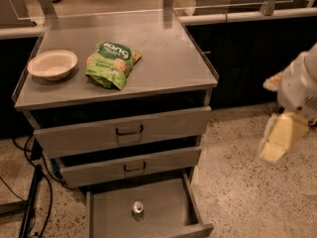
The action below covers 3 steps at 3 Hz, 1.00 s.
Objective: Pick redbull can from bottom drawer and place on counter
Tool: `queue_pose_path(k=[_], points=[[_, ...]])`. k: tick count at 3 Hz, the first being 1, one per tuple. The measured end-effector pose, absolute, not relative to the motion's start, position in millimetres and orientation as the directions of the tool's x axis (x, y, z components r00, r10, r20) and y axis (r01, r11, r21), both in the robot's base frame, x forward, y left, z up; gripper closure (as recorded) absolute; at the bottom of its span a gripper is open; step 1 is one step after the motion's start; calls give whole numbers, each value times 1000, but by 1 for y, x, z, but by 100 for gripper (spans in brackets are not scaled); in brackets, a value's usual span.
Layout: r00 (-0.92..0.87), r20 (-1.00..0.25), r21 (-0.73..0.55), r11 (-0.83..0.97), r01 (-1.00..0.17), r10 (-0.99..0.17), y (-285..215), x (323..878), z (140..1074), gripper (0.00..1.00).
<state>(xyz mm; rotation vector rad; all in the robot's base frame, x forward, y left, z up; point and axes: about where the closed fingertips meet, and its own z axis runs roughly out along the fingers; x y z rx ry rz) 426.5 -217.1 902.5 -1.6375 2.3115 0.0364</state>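
The redbull can (137, 209) stands upright on the floor of the open bottom drawer (168, 207), its silver top facing up. The drawer is pulled out at the foot of the three-drawer cabinet. The counter (163, 58) is the brushed-steel top above. My gripper (278, 139), pale yellow on a white arm, hangs in the air at the right edge of the view. It is well to the right of the cabinet, level with the top drawer, and holds nothing that I can see.
A green snack bag (112, 63) and a beige bowl (52, 64) lie on the counter's left half. The two upper drawers (129, 133) are partly pulled out. Black cables (34, 192) run along the floor left of the cabinet. Speckled floor lies between cabinet and gripper.
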Motion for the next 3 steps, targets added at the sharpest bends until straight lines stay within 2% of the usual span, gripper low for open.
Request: queue_pose_path(k=[1,2,3], points=[[-333,-313,-136,389,-911,-890,-214,429,836,0],[-333,-313,-135,389,-911,-890,-214,429,836,0],[-354,-346,-71,401,-914,-869,-215,428,800,0]])
